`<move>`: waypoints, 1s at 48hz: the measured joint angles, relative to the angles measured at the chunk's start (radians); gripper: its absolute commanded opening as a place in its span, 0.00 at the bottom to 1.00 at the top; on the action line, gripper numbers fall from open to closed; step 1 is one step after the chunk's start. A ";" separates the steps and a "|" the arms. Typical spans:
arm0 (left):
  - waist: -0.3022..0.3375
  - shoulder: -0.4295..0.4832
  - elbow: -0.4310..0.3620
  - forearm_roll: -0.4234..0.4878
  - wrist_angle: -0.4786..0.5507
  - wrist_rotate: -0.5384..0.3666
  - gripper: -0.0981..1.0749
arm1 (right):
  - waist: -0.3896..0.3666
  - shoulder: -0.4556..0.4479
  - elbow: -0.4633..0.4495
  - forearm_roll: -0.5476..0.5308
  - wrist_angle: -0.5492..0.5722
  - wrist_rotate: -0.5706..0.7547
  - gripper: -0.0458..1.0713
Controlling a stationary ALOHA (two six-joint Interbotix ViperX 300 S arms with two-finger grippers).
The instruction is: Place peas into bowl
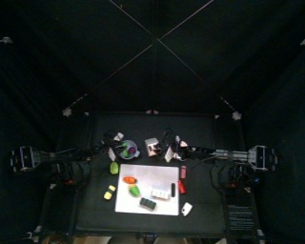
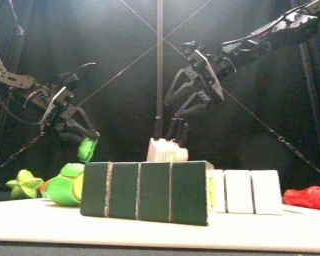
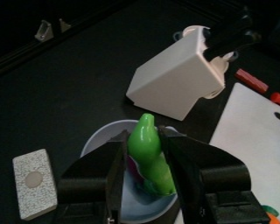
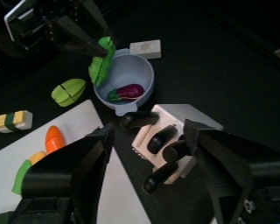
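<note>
My left gripper (image 3: 149,150) is shut on a green pea pod (image 3: 147,157) and holds it upright over a pale blue bowl (image 3: 99,142). The right wrist view shows the pod (image 4: 104,58) at the bowl's (image 4: 137,66) rim, with a purple piece (image 4: 127,90) lying inside. In the front view the pod (image 2: 87,150) hangs from the left gripper (image 2: 83,138). My right gripper (image 4: 160,149) is shut on a white knife block (image 4: 157,140) next to the bowl. The knife block also shows in the left wrist view (image 3: 175,77) and the front view (image 2: 170,150).
A white mat (image 1: 149,179) lies in front of the arms with toy food on it: a yellow and green corn cob, an orange piece (image 4: 55,136); a red item (image 3: 254,80) lies beside the mat. A speckled card (image 3: 35,179) lies by the bowl. A dark green box (image 2: 143,190) and white boxes (image 2: 243,190) stand at the front edge.
</note>
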 measured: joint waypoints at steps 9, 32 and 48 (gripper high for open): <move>0.021 0.043 0.000 0.000 0.002 0.002 0.69 | 0.002 0.000 0.005 0.006 0.000 0.000 0.90; 0.031 0.092 0.000 0.000 0.003 0.000 0.72 | 0.002 0.000 0.005 0.006 0.000 0.000 0.90; 0.031 0.092 0.000 0.000 0.009 -0.002 0.83 | 0.002 0.008 0.003 0.006 0.000 -0.002 0.90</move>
